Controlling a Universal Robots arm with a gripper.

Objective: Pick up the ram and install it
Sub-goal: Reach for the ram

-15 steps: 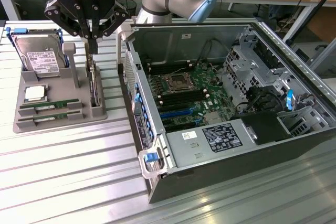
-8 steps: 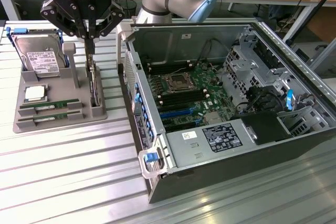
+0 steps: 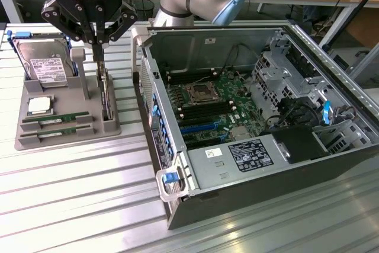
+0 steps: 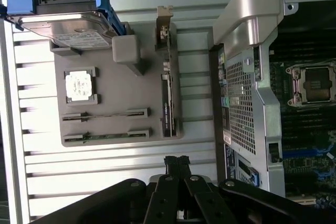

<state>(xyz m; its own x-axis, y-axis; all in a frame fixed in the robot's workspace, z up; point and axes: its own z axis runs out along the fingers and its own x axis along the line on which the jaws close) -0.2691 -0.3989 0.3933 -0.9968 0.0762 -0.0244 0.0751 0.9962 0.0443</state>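
gripper (image 3: 97,48) above tray (image 3: 62,100), near its upright card (image 3: 106,96) | fingers (image 4: 171,166) pressed together, holding nothing | ram (image 3: 57,117): two sticks standing on edge in the tray's slots, just beside the chip (image 3: 39,105), apart from gripper | open case (image 3: 266,185) beside tray on surface (image 3: 71,194)

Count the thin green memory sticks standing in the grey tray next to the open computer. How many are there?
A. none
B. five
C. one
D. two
D: two memory sticks stand side by side, each in its own slot of the tray, close to the square processor chip.
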